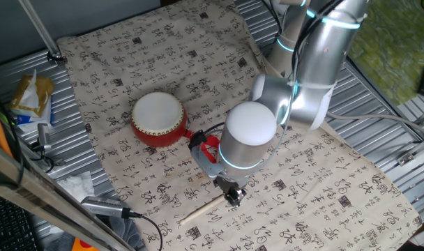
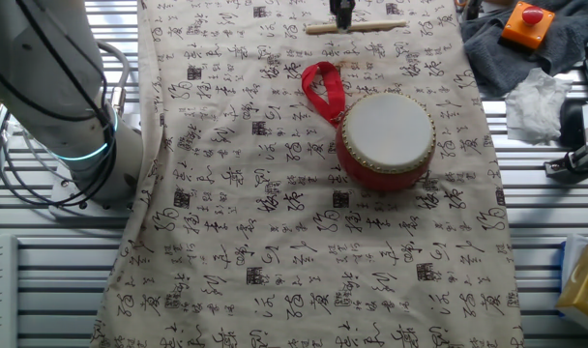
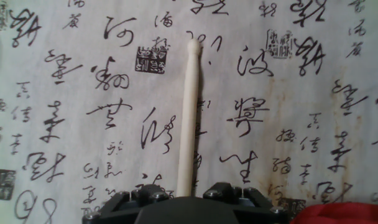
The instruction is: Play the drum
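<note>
Black pincer low over the wooden stick, which lies flat on the calligraphy-print cloth covering the desk. Hand view: stick runs up between the two fingers, butt end hidden under them; the jaws are apart, not clamped on it. Landmark is the drum: upright, white skin up, untouched. Its red ribbon trails out toward the stick; the pincer and stick sit just past the ribbon, well apart from the skin. Risks, my guess: thin round stick could roll or tilt if gripped off-centre; fingers could drag the cloth; ribbon could snag on the swing toward the drum.
</note>
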Action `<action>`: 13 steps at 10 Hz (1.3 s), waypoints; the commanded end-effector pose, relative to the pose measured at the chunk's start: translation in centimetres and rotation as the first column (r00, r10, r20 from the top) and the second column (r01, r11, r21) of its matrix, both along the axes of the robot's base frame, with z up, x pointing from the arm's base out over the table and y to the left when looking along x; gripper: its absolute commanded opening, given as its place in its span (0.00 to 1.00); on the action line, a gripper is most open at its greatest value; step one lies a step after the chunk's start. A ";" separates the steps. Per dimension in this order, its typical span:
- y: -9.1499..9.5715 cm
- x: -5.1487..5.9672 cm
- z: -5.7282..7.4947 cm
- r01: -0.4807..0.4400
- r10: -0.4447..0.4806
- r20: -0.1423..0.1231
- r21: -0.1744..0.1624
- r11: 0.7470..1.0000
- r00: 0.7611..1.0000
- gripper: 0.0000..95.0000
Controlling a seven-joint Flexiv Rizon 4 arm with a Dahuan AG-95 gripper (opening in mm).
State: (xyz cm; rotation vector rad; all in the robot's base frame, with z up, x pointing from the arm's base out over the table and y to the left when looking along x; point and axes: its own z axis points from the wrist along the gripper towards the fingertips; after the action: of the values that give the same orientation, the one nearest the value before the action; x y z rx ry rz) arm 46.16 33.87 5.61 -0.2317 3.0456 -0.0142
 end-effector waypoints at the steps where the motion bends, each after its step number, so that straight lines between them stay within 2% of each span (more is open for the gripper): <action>1: 0.1 0.0 1.7 -0.007 0.007 -0.007 0.003 1.000 1.000 0.00; 2: 0.2 -0.1 3.3 -0.012 0.012 -0.010 0.005 1.000 1.000 0.00; 6: 0.7 -0.5 7.1 -0.018 0.018 -0.011 0.004 1.000 1.000 0.00; 8: 0.9 -0.7 7.8 -0.026 0.026 -0.017 0.002 1.000 1.000 0.00; 11: 0.8 -0.8 8.0 -0.050 0.050 -0.064 -0.004 0.999 0.997 0.00; 13: 0.4 -0.9 8.4 -0.074 0.074 -0.065 -0.002 0.997 0.995 0.00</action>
State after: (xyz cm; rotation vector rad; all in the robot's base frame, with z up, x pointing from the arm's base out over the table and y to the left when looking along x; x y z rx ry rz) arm 45.39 34.37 13.91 -0.3620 3.1077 -0.0096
